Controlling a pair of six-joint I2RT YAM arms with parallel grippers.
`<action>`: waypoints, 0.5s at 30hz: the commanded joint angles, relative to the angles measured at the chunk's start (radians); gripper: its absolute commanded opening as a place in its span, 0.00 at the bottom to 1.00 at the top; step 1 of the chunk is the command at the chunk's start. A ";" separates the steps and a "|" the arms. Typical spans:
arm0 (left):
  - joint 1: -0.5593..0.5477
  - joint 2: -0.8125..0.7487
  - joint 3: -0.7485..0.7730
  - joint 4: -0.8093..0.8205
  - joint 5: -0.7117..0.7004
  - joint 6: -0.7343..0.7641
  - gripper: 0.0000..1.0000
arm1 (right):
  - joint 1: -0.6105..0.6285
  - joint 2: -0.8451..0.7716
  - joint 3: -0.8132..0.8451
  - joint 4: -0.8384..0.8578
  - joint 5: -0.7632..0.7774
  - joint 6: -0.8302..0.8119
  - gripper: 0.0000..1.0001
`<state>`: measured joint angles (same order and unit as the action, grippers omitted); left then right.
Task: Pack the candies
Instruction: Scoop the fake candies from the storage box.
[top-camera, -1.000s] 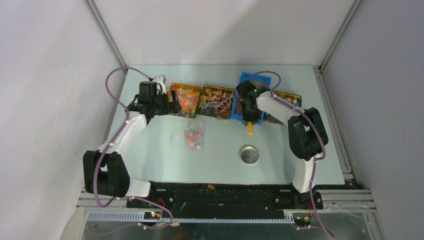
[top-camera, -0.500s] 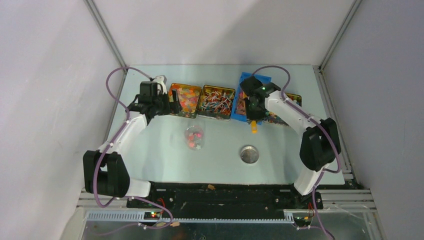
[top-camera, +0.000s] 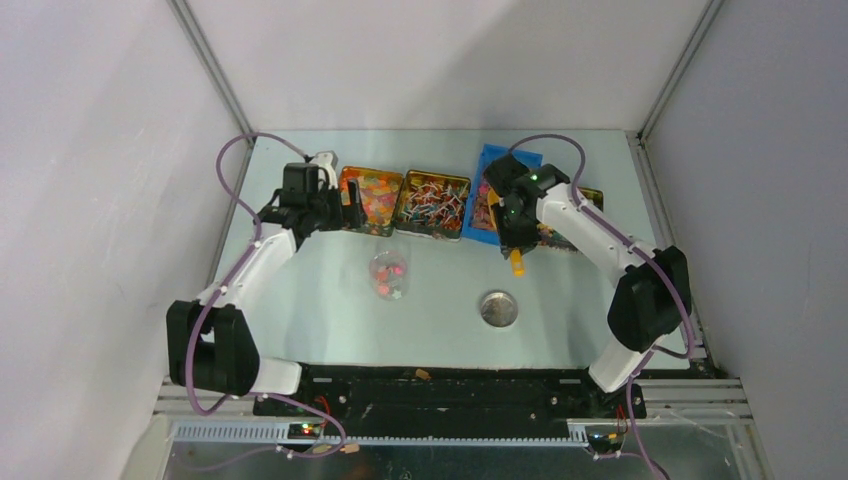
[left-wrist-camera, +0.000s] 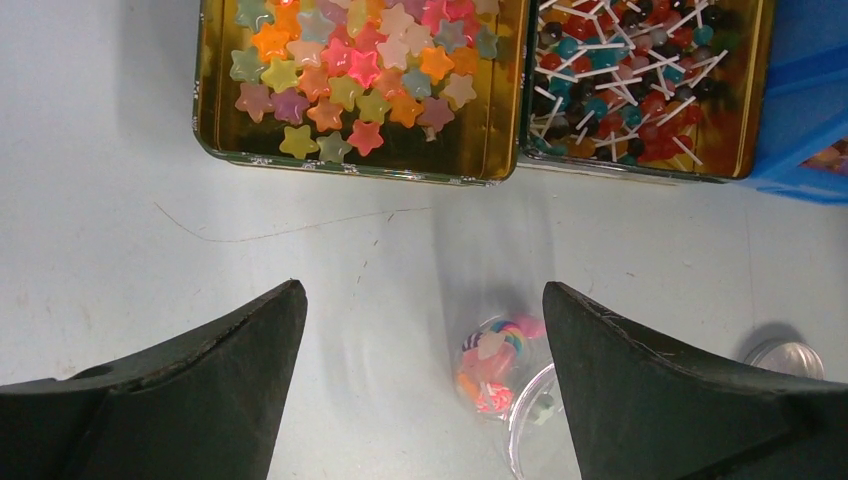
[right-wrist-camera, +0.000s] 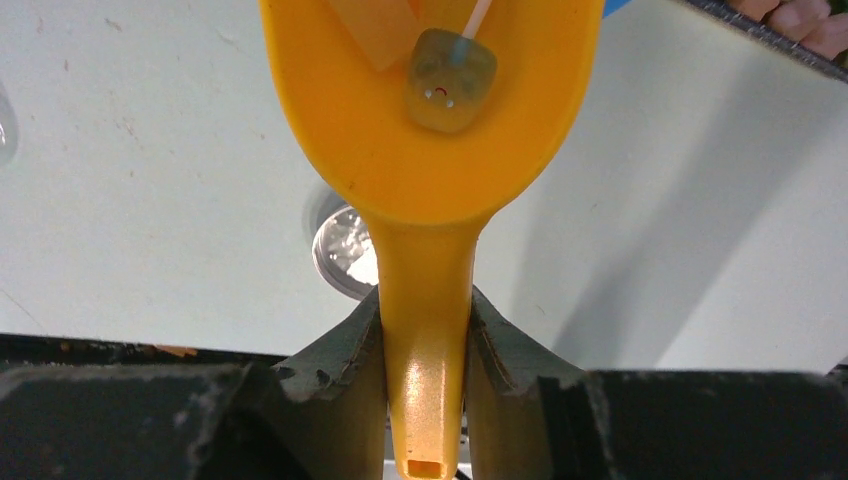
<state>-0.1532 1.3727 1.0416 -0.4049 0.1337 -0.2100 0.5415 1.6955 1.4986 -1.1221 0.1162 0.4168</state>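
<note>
The candies fill the back trays: star gummies (left-wrist-camera: 360, 70) in a gold tin (top-camera: 372, 198) and lollipops (left-wrist-camera: 640, 80) in the tin (top-camera: 433, 203) beside it. A clear cup (top-camera: 388, 275) on the table holds a few candies (left-wrist-camera: 495, 360). My right gripper (right-wrist-camera: 425, 340) is shut on the handle of an orange scoop (right-wrist-camera: 430, 150), whose bowl carries a pale greenish lollipop (right-wrist-camera: 450, 65). From above, that scoop (top-camera: 516, 262) hangs just in front of the blue tray (top-camera: 490, 160). My left gripper (left-wrist-camera: 425, 330) stands open and holds nothing, above the table beyond the cup.
A round silver lid (top-camera: 498, 308) lies on the table near the front, also showing under the scoop as a lid (right-wrist-camera: 345, 250). Another candy tin (top-camera: 585, 197) sits at the far right of the row, partly hidden by the right arm. White walls close in both sides.
My right arm has swung to the right and slightly nearer, carrying the scoop along the front of the blue tray. The left arm has stayed put.
</note>
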 joint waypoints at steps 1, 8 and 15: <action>-0.019 -0.054 -0.002 0.025 -0.009 0.029 0.96 | 0.028 -0.045 0.055 -0.064 -0.034 -0.041 0.00; -0.045 -0.158 -0.012 -0.044 -0.068 0.073 0.96 | 0.134 -0.016 0.157 -0.163 -0.039 -0.060 0.00; -0.045 -0.310 -0.032 -0.137 -0.109 0.061 0.98 | 0.297 0.086 0.327 -0.223 -0.053 -0.071 0.00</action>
<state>-0.1951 1.1496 1.0260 -0.4889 0.0601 -0.1631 0.7620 1.7226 1.7184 -1.2972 0.0780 0.3656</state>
